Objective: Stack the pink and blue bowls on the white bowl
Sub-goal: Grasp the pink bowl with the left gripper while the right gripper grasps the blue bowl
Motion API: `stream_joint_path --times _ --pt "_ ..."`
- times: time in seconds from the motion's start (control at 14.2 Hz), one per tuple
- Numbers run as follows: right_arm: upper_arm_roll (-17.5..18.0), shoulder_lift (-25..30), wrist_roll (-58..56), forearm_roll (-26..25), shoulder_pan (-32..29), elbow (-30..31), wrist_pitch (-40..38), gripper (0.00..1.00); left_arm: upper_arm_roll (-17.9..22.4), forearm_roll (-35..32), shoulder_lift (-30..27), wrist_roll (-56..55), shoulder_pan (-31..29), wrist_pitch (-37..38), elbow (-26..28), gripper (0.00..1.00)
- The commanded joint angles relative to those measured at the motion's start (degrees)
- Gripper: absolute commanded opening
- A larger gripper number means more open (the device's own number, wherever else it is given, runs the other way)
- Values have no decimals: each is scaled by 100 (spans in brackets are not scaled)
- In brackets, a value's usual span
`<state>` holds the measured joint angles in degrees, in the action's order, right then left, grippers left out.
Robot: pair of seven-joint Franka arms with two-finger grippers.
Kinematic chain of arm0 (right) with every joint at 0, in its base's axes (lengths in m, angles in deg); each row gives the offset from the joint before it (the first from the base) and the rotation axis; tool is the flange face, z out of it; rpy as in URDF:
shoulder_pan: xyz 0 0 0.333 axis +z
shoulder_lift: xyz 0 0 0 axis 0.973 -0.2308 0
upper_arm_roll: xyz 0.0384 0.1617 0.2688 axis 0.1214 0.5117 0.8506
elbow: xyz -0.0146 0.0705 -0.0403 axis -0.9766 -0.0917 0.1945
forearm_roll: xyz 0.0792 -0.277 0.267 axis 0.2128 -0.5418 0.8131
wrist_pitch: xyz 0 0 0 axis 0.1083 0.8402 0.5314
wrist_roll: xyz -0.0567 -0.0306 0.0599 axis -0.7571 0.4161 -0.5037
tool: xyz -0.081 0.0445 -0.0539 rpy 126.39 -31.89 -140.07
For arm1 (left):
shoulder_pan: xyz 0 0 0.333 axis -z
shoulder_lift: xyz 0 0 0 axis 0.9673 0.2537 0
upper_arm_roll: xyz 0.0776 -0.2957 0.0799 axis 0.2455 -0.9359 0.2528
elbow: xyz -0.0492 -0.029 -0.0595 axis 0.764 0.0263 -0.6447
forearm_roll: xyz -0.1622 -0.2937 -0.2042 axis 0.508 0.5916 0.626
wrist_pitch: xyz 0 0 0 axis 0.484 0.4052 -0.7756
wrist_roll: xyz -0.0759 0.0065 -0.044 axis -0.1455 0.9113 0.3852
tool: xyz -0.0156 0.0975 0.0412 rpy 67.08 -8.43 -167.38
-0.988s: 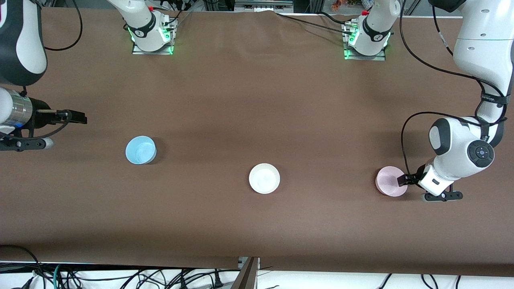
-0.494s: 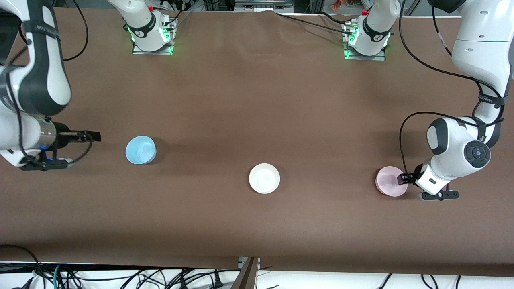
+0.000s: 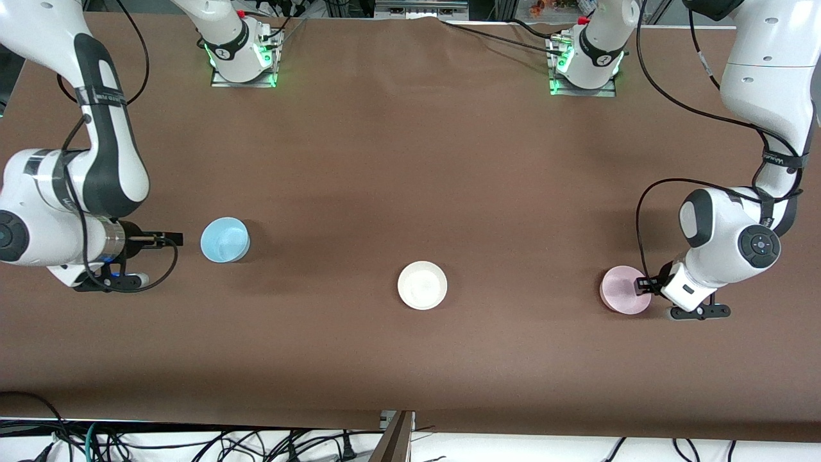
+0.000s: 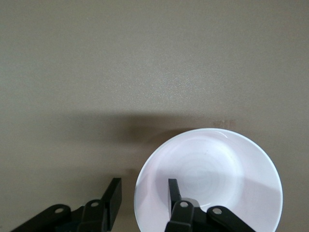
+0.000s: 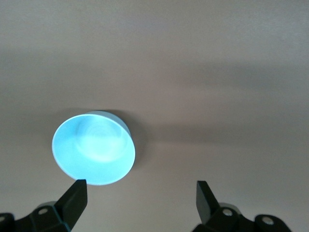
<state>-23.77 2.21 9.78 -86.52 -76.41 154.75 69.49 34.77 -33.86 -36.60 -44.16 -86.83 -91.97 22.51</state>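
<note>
Pink bowl (image 3: 625, 289): upright on the brown worktop (image 3: 410, 160), toward the left arm's end and about midway between the edge where the bases stand and the edge nearest the front camera. In the left wrist view (image 4: 208, 180) it looks almost white.
Left end effector (image 3: 643, 286): low at the pink bowl's rim, on the side facing the left arm's end of the worktop. One finger (image 4: 173, 189) is inside the bowl and the other (image 4: 114, 195) outside, so the wall sits between them. The jaws are partly closed; a gap shows beside the outer finger, so a firm grip on the rim cannot be told.
White bowl (image 3: 422, 285): upright near the middle of the worktop's length, about level with the pink bowl and well apart from it.
Blue bowl (image 3: 224, 239): upright toward the right arm's end, a little farther from the front camera than the white bowl.
Right end effector (image 3: 172, 240): still well above the worktop, just beside the blue bowl on the side toward the right arm's end, apart from it. Its fingers (image 5: 75, 199) are spread wide with nothing between them.
Stacking: all three bowls rest separately on the worktop.
</note>
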Motion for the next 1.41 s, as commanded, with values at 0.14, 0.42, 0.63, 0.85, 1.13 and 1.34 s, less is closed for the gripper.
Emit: stream_joint_path --times 0.14,0.42,0.63,0.85,1.13,1.34 --pt "30 96 60 300 -41 607 716 100 -19 -139 -115 -131 11 -9 76 41" --pt "30 60 68 563 -59 1011 1366 100 -19 -139 -115 -131 11 0 76 33" --pt "30 34 60 714 -85 1266 1815 100 -27 -139 -115 -131 11 9 76 26" --pt "30 -36 51 723 -129 1451 2132 100 -28 -139 -115 -131 37 18 76 13" --pt "39 -36 42 784 -138 1706 2413 99 -28 -139 -132 -131 63 18 85 0" --pt "30 -28 -11 1206 -138 1759 2405 99 -45 -139 -150 -140 81 18 85 0"
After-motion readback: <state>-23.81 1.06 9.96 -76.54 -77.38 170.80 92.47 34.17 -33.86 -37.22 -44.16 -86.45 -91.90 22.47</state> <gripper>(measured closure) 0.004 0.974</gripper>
